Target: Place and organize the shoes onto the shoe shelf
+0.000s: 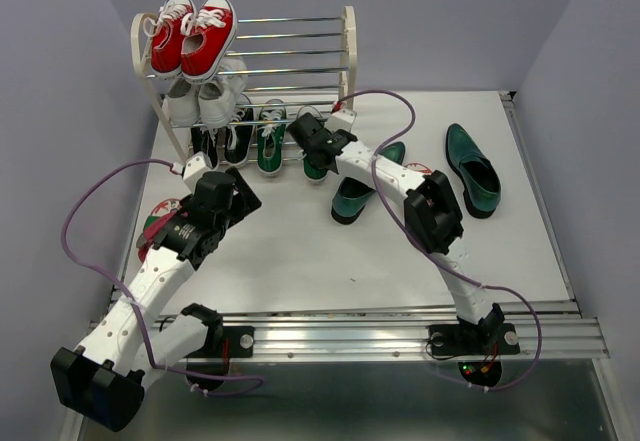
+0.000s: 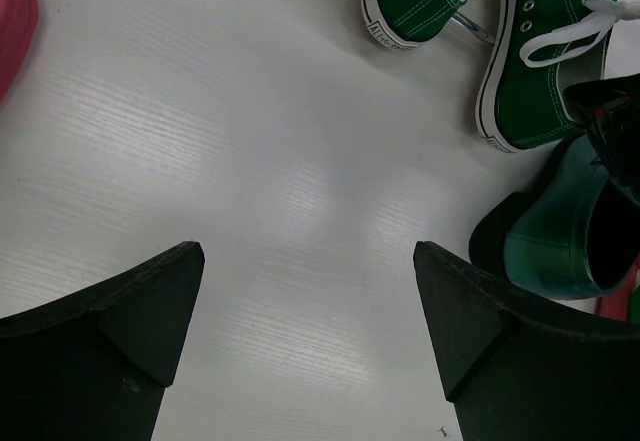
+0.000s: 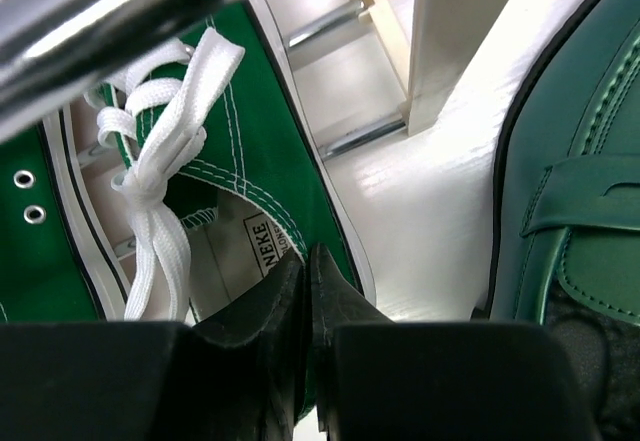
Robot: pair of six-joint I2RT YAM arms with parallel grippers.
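The shoe shelf (image 1: 348,51) stands at the back left. Two green canvas sneakers sit on its bottom tier. My right gripper (image 1: 305,133) is shut on the side wall of the second green sneaker (image 3: 270,141), right of the first and beside the shelf's cream frame (image 3: 450,31). Two dark green loafers lie on the table, one (image 1: 355,196) next to my right arm and one (image 1: 472,169) further right. A red-pink flip-flop (image 1: 160,223) is partly hidden under my left arm. My left gripper (image 2: 310,291) is open and empty above bare table.
Red sneakers (image 1: 195,36) sit on the top tier, white sneakers (image 1: 200,101) on the middle one, black sneakers (image 1: 222,141) on the bottom left. Purple cables loop from both arms. A metal rail (image 1: 350,336) runs along the near edge.
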